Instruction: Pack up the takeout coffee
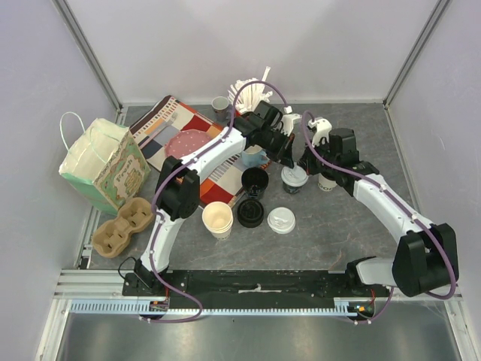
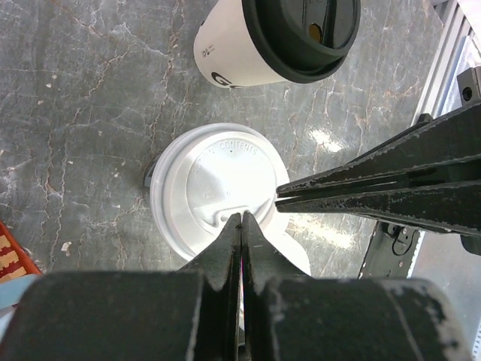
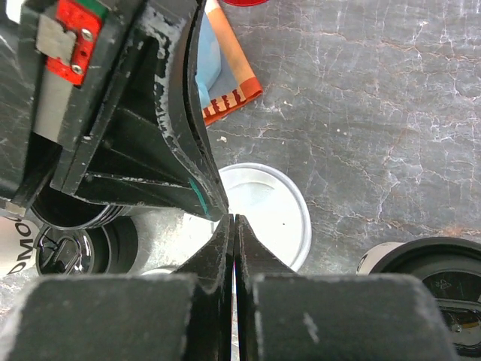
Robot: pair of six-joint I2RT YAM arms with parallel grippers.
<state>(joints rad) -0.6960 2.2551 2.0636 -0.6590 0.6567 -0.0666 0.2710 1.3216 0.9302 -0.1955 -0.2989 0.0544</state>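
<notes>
A takeout coffee cup with a white lid (image 1: pixel 294 179) stands mid-table; the lid is in the middle of the left wrist view (image 2: pixel 203 184) and shows in the right wrist view (image 3: pixel 274 207). A second cup with a black lid (image 2: pixel 297 34) stands just beside it (image 1: pixel 326 183), partly under the right arm, and appears at the lower right of the right wrist view (image 3: pixel 443 289). My left gripper (image 2: pixel 240 218) is shut, tips right over the white lid. My right gripper (image 3: pixel 234 219) is also shut, its tips meeting the left one's over the same lid. Neither holds anything.
A cardboard cup carrier (image 1: pixel 122 226) and a green paper bag (image 1: pixel 101 162) sit at the left. Near the arms are an empty paper cup (image 1: pixel 218 219), a loose black lid (image 1: pixel 250 213), a loose white lid (image 1: pixel 282 219), a black mug (image 1: pixel 255 180), a blue mug (image 1: pixel 253 156) and a pink plate (image 1: pixel 188 143).
</notes>
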